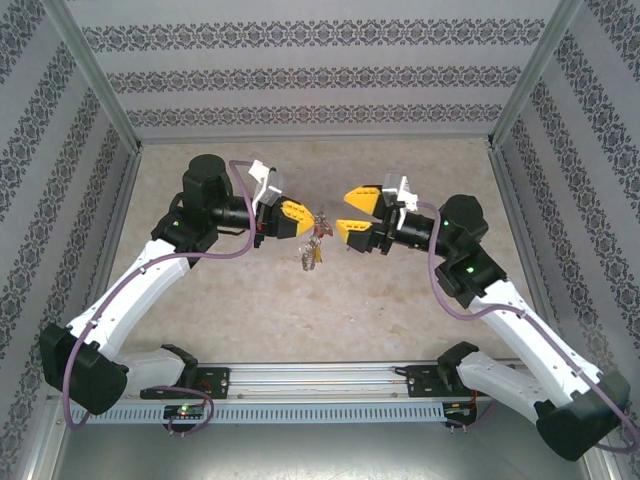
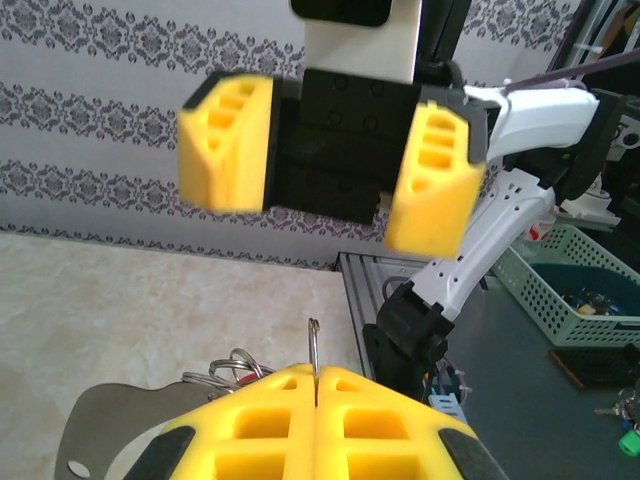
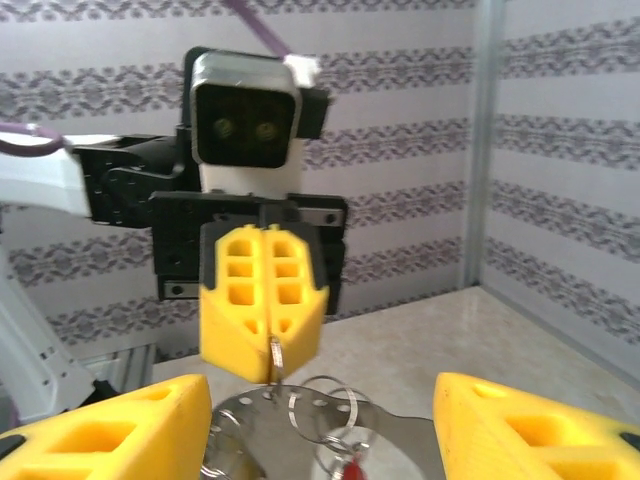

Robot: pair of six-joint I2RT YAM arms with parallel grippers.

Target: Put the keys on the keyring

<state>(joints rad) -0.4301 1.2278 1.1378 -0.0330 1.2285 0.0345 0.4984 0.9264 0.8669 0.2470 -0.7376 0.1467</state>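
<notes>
**Keyring pinched in the left jaws, right jaws standing wide**

From the top camera I see both arms meeting above the middle of the worktop (image 1: 240, 310). The left jaws are pressed together on the keyring (image 1: 318, 230), which hangs clear of the surface with its small keys (image 1: 306, 258) dangling below. The right jaws face them just beside the ring, spread wide and holding nothing. My left wrist camera adds the thin ring wire standing up between the closed yellow pads (image 2: 270, 420), and a green basket (image 2: 575, 290) off past the worktop's right edge. My right wrist camera gives me the ring's red piece (image 3: 350, 467), low between its own spread pads (image 3: 100, 435).
</notes>
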